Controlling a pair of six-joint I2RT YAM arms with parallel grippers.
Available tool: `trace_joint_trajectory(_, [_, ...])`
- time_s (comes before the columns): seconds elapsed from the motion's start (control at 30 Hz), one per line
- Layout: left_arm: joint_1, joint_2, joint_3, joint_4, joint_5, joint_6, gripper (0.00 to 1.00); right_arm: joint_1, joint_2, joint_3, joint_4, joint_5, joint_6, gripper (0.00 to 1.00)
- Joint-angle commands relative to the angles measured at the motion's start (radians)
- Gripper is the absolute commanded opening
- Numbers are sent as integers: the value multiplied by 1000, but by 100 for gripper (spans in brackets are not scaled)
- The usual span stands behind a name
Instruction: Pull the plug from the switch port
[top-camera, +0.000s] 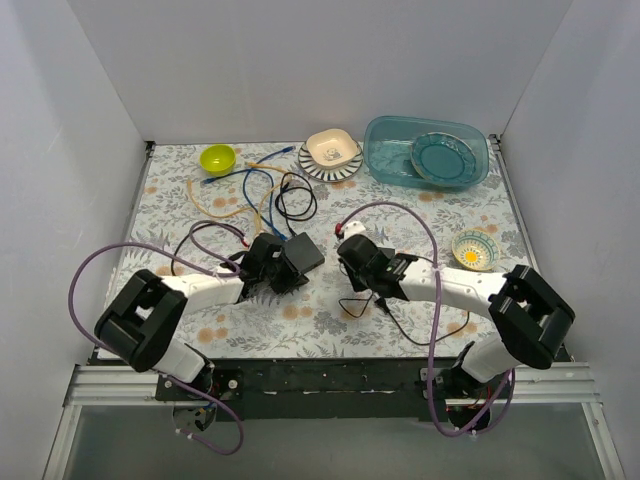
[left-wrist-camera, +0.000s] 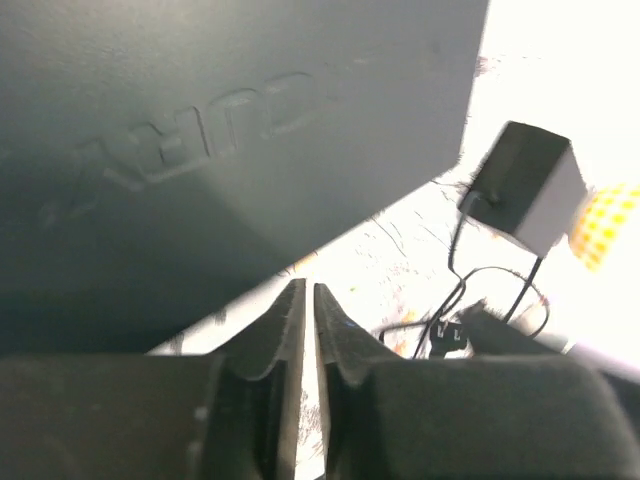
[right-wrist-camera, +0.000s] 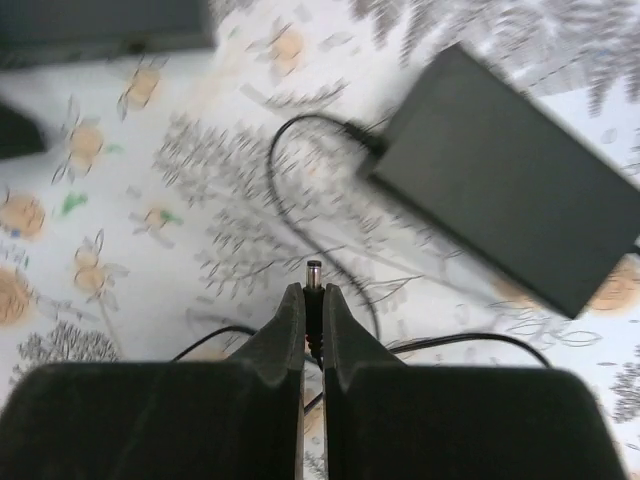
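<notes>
We found the right end effector (right-wrist-camera: 312, 296) clamped on the plug (right-wrist-camera: 313, 271), its tip bare and clear of the switch (right-wrist-camera: 100, 20) at upper left. The left end effector (left-wrist-camera: 308, 298) was nearly closed and empty. We judged the pull done; next comes release.

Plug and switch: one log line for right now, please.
plug: free of switch, clamped in right gripper | left gripper: shut, at switch edge | adapter brick: unheld, ahead of right gripper
</notes>
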Motion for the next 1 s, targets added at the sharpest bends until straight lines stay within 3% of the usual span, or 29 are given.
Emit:
trace_joint_trajectory(0.0, [6, -117, 29, -135, -74, 103, 12, -64, 11, 118, -97, 69, 5, 18])
trace_joint_trajectory(0.03, [6, -143, 31, -161, -74, 110, 16, -73, 21, 129, -100, 72, 2, 30])
trace_joint_trajectory(0.13, [6, -200, 32, -210, -106, 123, 20, -81, 51, 175, -89, 51, 2, 46])
trace_joint_trajectory(0.27, [6, -263, 20, -241, -109, 123, 22, -81, 128, 255, -59, -23, -4, 47])
trace_joint_trajectory(0.4, [6, -281, 3, -269, -102, 117, 23, -91, 304, 377, -107, -54, -2, 47])
trace_joint_trajectory(0.53, [6, -306, -20, -292, -97, 106, 23, -142, 412, 465, -191, -46, 21, 40])
trace_joint_trajectory(0.97, [11, -281, -27, -312, -91, 90, 23, -369, 302, 220, -218, -52, 105, 34])
